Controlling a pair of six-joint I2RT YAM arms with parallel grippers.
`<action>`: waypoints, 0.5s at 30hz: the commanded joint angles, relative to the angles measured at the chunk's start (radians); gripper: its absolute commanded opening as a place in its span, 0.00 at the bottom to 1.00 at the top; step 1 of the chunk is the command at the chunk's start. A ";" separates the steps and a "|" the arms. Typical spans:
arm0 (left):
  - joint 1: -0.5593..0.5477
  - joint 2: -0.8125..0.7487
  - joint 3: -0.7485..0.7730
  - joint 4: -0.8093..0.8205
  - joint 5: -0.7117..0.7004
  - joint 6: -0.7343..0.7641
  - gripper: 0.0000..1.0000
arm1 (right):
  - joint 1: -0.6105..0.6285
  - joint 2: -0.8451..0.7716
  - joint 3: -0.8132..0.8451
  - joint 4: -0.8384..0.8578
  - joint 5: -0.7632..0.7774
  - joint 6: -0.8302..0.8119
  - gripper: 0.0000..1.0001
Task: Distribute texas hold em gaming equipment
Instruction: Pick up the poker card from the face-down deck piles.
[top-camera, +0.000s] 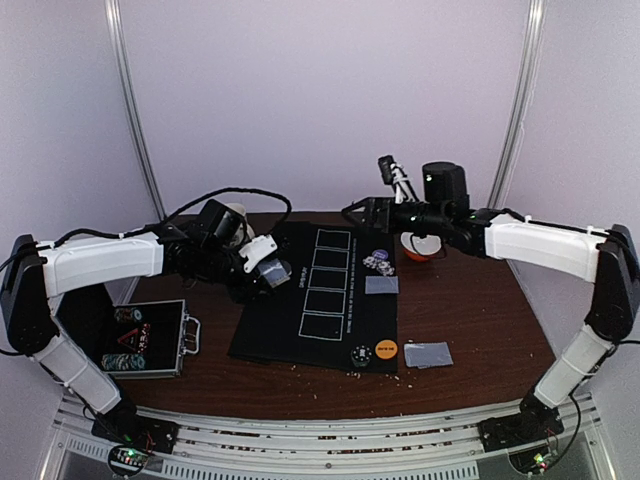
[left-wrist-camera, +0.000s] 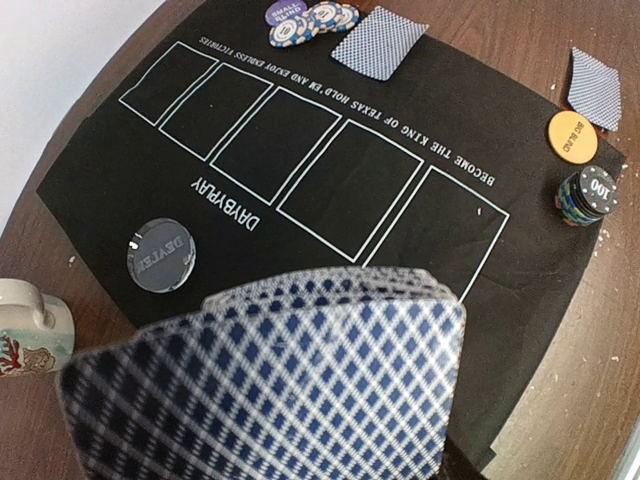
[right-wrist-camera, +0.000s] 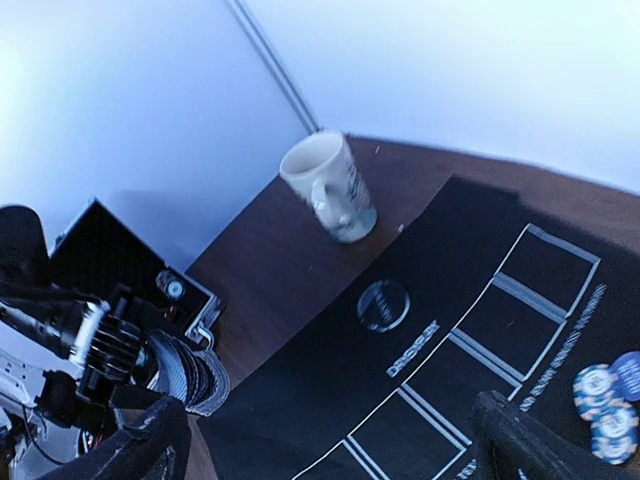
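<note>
Card deck (left-wrist-camera: 280, 390): fanned, clamped in left gripper (top-camera: 263, 263), above left edge of black mat (top-camera: 265, 330). Right gripper (right-wrist-camera: 330, 425): spread wide, empty, aloft. Dealt cards (top-camera: 381, 285): face down, one pile on mat's right edge, the other off mat on table, just beside poker chips (top-camera: 377, 263)

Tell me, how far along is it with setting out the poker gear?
Done: a far card pile and a near card pile lie face down, the orange button and dealer button are placed. In hand: the left end effector holds the deck; the right end effector is open, empty. Remaining: the five boxes on the mat hold no cards.
</note>
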 joint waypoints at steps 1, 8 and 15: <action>0.003 -0.031 -0.006 0.032 0.020 0.012 0.47 | 0.093 0.140 0.125 -0.050 -0.127 0.057 1.00; 0.001 -0.030 -0.003 0.031 0.025 0.011 0.46 | 0.155 0.330 0.254 -0.043 -0.247 0.071 0.99; 0.003 -0.032 -0.003 0.031 0.026 0.011 0.46 | 0.189 0.416 0.313 -0.042 -0.282 0.045 0.98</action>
